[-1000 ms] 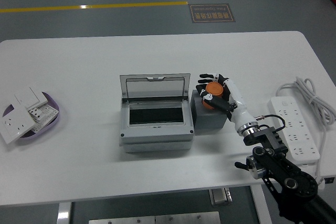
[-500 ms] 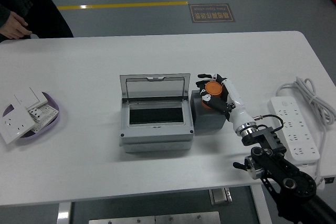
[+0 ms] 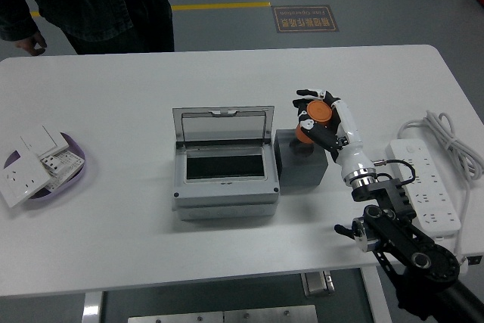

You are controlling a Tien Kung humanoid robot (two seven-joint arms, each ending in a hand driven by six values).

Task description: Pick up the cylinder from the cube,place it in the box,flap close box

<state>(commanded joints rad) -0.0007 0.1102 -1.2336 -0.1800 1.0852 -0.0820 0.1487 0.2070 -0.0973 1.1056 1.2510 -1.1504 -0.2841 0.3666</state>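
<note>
The right hand (image 3: 316, 116), fingers clamped on the orange cylinder (image 3: 312, 121), holds it just above the grey cube (image 3: 301, 159) near the table's (image 3: 113, 225) middle, beside the open box (image 3: 223, 166) that waits for it.

One cylinder (image 3: 315, 116), one cube (image 3: 301, 172), one box (image 3: 224, 174), one power strip (image 3: 423, 184), perhaps four switch plates (image 3: 34, 163).

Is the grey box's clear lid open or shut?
Open: the grey box's clear lid stands raised behind it, showing the dark interior.
</note>
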